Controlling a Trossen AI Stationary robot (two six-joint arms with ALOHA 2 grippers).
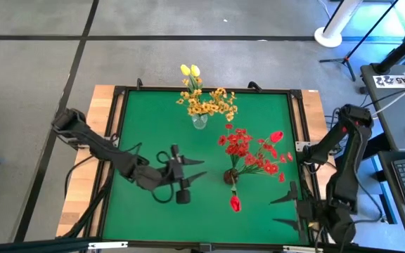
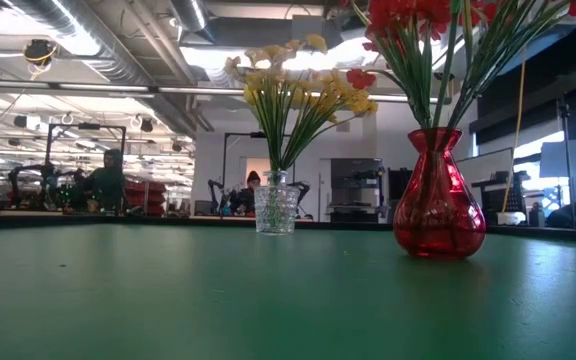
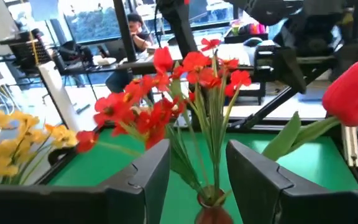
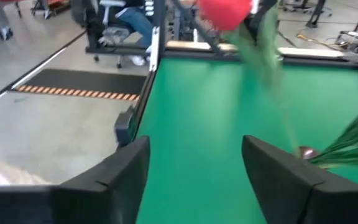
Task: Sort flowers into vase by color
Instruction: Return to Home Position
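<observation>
No legible text, label, brand or number in any view; dark marks on a white tag (image 1: 391, 80), unreadable

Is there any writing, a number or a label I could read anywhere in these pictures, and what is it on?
Dark digits on a white tag on the grey desk at the high view's right edge: too small to read.
Striped floor tape: stripes only, no words.
Red vase and clear vase: no writing shows.
</observation>
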